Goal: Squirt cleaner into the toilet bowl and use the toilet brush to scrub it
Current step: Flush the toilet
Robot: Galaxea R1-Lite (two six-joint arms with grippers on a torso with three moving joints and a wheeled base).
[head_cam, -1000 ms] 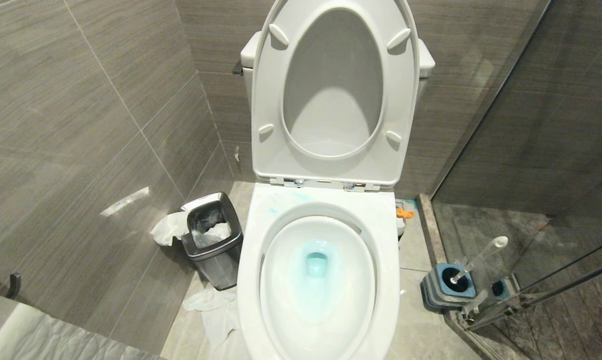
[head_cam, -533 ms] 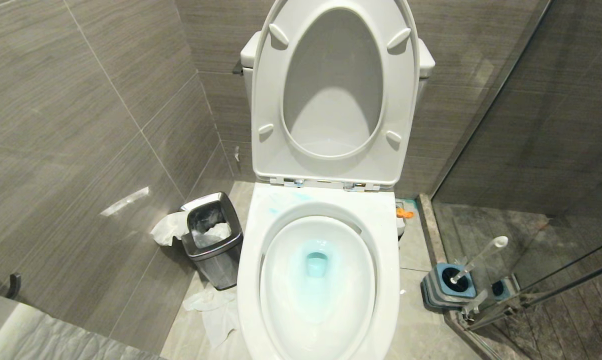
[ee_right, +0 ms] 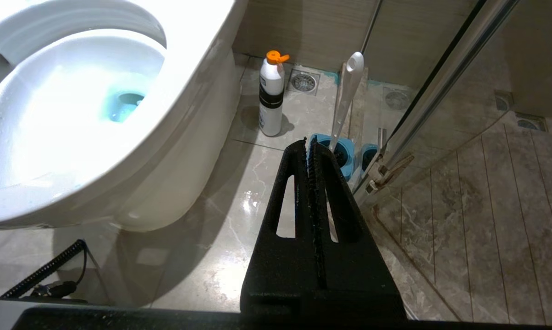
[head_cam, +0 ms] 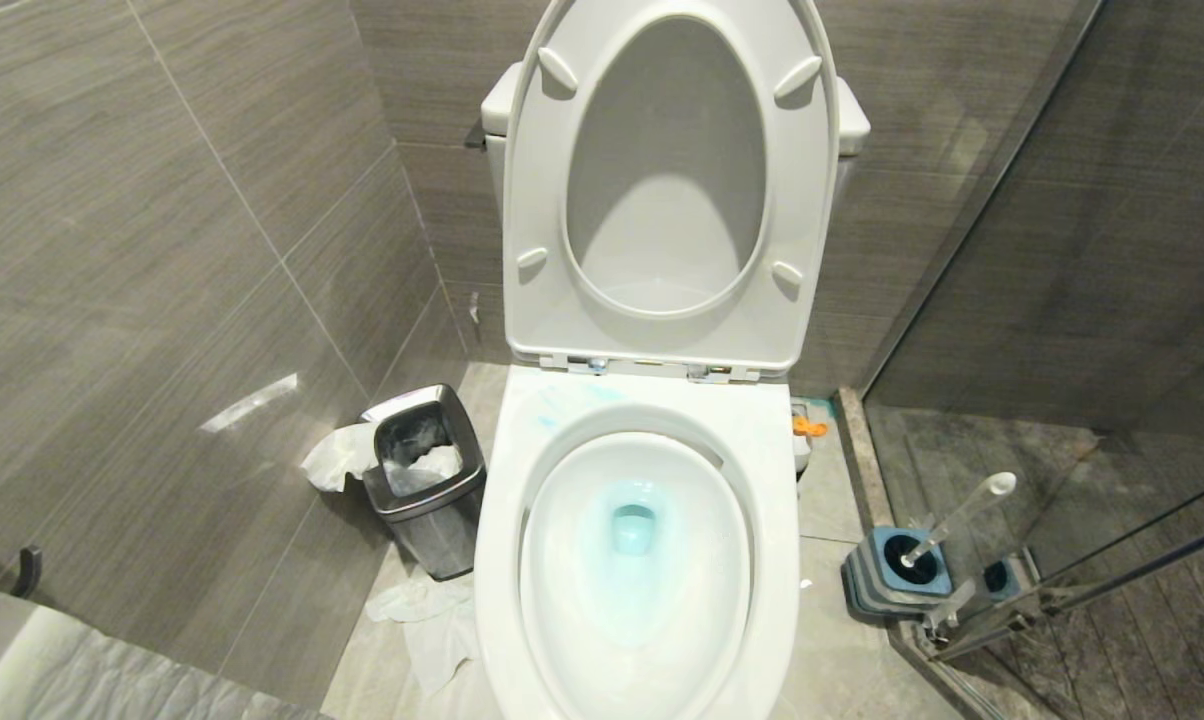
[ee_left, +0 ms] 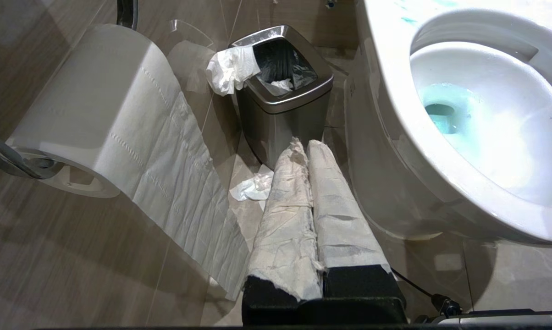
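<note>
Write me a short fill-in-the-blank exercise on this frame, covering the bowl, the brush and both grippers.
1. The water in the toilet bowl is tinted ____ by the cleaner.
2. The toilet brush stands in its ____ on the floor, held by no gripper.
3. The fingers of the left gripper are wrapped in ____.
4. The right gripper is ____ and holds nothing.

Missing words: turquoise-blue; holder; paper; shut

Closed paper-wrapped left end effector (ee_left: 307, 145) before waste bin (ee_left: 285, 98), beside toilet bowl (ee_left: 482, 119)
</note>
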